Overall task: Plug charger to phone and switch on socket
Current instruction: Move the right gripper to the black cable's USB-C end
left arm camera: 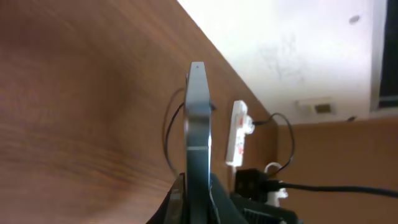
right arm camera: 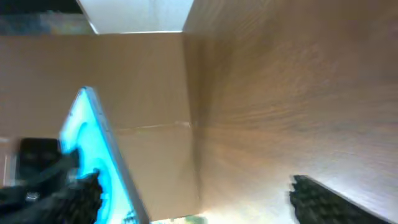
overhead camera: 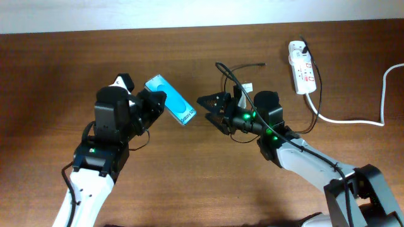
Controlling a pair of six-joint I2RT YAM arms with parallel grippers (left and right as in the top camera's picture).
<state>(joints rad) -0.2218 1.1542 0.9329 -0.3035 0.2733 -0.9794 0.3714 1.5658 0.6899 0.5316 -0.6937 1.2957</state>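
My left gripper [overhead camera: 154, 99] is shut on the phone [overhead camera: 172, 101] and holds it tilted above the table, its cyan screen up. In the left wrist view the phone [left arm camera: 198, 130] stands edge-on between the jaws [left arm camera: 198, 208]. My right gripper [overhead camera: 210, 110] is open and empty, just right of the phone's lower end. In the right wrist view [right arm camera: 193, 199] the phone [right arm camera: 93, 149] is at the left, beside one finger. The black charger cable [overhead camera: 230, 74] loops on the table behind the right gripper. The white socket [overhead camera: 302, 66] lies at the far right and also shows in the left wrist view [left arm camera: 238, 134].
The socket's thick white cord [overhead camera: 353, 121] curves to the table's right edge. A black cable [overhead camera: 314, 88] runs from the socket down towards the right arm. A small white part of the right gripper shows by the charger cable. The table's far edge is close behind the socket.
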